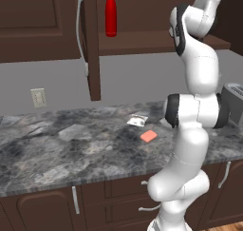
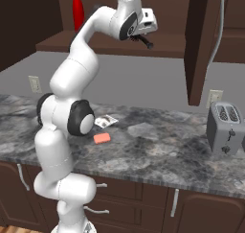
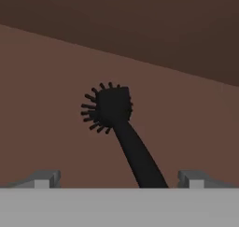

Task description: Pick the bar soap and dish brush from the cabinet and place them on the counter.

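The bar soap (image 1: 148, 136) lay on the worktop (image 1: 61, 149), just before a packet (image 1: 137, 120). The dish brush (image 3: 114, 116) lay on the cabinet (image 2: 201, 40) shelf, between the fingers (image 3: 44, 179). A bottle (image 1: 110, 12) stood on the shelf, a toaster (image 2: 225, 127) at the worktop's right.

Two base views look forward and down from behind the arm, left and right, sharing the counter (image 1: 71, 144) and cabinet (image 1: 95, 44). Hand view faces the cabinet shelf closely.

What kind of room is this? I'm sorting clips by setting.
A rendered kitchen, most likely: marbled stone counter over drawers, dark wooden cabinet above, and a toaster by wall outlets.
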Tool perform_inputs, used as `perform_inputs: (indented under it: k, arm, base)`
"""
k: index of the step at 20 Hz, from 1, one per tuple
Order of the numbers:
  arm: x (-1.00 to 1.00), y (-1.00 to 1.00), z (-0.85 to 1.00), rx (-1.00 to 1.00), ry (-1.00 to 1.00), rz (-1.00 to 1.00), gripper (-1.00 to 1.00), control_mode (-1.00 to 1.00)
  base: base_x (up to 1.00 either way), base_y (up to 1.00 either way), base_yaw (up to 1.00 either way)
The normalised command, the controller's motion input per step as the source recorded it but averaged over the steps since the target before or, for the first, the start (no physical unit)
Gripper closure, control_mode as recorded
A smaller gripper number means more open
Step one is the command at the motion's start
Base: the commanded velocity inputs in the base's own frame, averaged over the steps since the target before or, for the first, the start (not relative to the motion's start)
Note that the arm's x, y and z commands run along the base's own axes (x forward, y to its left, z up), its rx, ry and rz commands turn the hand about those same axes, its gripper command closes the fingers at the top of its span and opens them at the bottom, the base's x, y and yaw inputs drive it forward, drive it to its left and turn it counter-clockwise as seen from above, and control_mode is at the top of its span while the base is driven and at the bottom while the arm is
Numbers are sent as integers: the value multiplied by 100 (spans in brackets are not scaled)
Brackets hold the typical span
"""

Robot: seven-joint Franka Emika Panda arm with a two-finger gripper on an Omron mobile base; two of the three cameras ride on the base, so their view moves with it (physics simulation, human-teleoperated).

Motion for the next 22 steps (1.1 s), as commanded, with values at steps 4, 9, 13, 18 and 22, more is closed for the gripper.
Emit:
perform_inputs:
  k: [4, 9, 13, 18, 22]
  arm:
    - [35, -12, -18, 8, -3, 0, -100, -100]
    - [39, -6, -19, 8, -2, 0, -100, -100]
    - [36, -1, -18, 5, 0, 2, -100, -100]
    - [13, 0, -13, 1, 0, 4, 100, -100]
    - [-6, 6, 0, 0, 0, 2, 100, -100]
  base:
    - [0, 0, 0]
    - [0, 0, 0]
    - [0, 0, 0]
    - [0, 0, 0]
    - [0, 0, 0]
